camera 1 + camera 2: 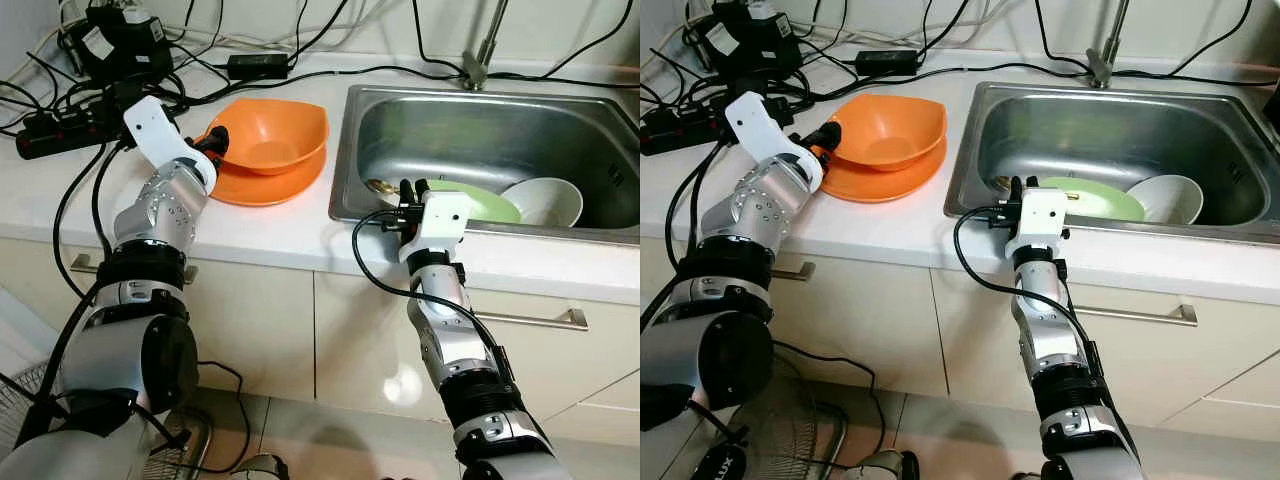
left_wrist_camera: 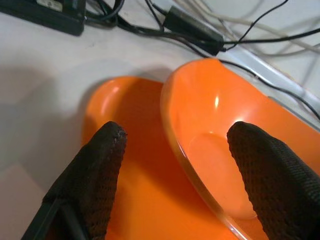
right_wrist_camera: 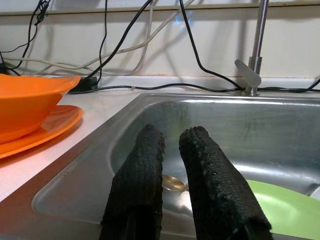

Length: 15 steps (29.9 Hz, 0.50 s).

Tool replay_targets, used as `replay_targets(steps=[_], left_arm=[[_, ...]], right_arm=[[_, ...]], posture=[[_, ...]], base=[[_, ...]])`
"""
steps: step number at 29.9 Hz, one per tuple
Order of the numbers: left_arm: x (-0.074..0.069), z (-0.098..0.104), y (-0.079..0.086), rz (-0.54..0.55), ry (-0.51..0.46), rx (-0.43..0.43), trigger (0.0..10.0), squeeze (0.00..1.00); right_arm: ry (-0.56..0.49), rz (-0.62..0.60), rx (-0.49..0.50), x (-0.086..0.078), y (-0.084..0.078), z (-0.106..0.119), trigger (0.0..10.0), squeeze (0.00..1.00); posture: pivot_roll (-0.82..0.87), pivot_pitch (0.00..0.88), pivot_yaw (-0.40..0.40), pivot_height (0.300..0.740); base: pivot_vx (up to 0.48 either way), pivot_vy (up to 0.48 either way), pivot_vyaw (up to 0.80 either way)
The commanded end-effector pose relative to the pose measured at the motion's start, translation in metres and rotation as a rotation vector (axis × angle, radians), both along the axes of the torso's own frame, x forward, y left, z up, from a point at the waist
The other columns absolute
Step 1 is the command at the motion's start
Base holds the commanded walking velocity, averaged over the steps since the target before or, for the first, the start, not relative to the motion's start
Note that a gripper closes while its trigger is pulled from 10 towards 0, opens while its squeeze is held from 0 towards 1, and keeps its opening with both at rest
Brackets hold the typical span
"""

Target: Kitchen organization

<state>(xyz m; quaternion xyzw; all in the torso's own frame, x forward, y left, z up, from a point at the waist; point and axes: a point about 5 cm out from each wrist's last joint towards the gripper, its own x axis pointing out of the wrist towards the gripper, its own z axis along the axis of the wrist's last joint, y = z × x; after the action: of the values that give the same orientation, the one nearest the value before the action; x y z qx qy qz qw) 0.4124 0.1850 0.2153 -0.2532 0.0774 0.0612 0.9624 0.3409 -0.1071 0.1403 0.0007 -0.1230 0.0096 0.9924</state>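
An orange bowl stands on an orange plate on the white counter, left of the steel sink. My left gripper is open at the bowl's left rim. In the left wrist view one finger hangs over the plate and the other sits inside the bowl. In the sink lie a green plate, a white bowl and a gold spoon. My right gripper is slightly open and holds nothing, at the sink's front edge above the spoon.
Black power strips, adapters and tangled cables crowd the counter's back left. A faucet rises behind the sink. Cabinet fronts with a metal handle run below the counter. A fan stands on the floor at lower left.
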Motion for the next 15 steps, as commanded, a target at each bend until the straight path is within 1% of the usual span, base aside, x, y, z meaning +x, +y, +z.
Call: replay_targets(steps=[1,5,15], left_arm=[[0.003,0.007,-0.004,0.004,0.000,0.007,10.0,0.00],[0.005,0.008,-0.009,-0.008,0.002,-0.014,10.0,0.00],[0.008,0.008,-0.015,-0.010,0.024,-0.048,10.0,0.00]], right_arm=[[0.036,-0.001,-0.008,-0.003,-0.002,-0.008,10.0,0.00],[0.035,-0.003,-0.011,-0.007,-0.004,-0.010,10.0,0.00],[0.047,-0.003,-0.015,-0.015,-0.005,-0.014,10.0,0.00]], posture=[[0.08,0.054,0.062,0.740],[0.07,0.066,0.061,0.740],[0.06,0.093,0.061,0.740]], base=[[0.000,0.000,0.00],[0.000,0.000,0.00],[0.000,0.000,0.00]])
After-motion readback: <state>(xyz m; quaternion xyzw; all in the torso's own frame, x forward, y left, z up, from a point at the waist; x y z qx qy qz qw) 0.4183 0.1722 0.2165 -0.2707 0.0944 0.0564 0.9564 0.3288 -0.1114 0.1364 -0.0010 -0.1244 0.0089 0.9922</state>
